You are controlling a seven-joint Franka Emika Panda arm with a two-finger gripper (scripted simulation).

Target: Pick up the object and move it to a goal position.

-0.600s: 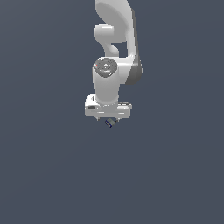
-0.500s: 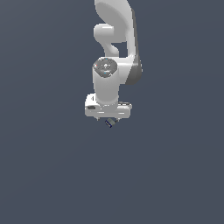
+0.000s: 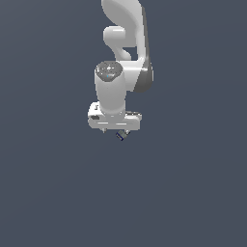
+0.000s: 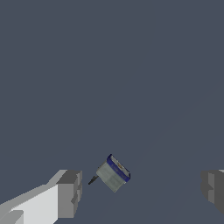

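The object (image 4: 113, 173) is a tiny block with a dark blue rim and a grey-olive face. In the wrist view it lies tilted on the plain grey surface, between my two grey fingertips and touching neither. It sits closer to one fingertip (image 4: 70, 192) than to the other (image 4: 213, 189). My gripper (image 4: 142, 189) is open wide and empty. In the exterior view the white hand (image 3: 114, 119) hangs just above the object (image 3: 120, 136), which peeks out below the hand's lower edge. The fingers are mostly hidden there.
The white arm (image 3: 126, 43) rises from the hand towards the top of the exterior view. All around is a uniform dark grey surface (image 3: 193, 193) with no other objects or edges in sight.
The hand has shifted slightly towards the exterior view's left. The object has stayed where it was.
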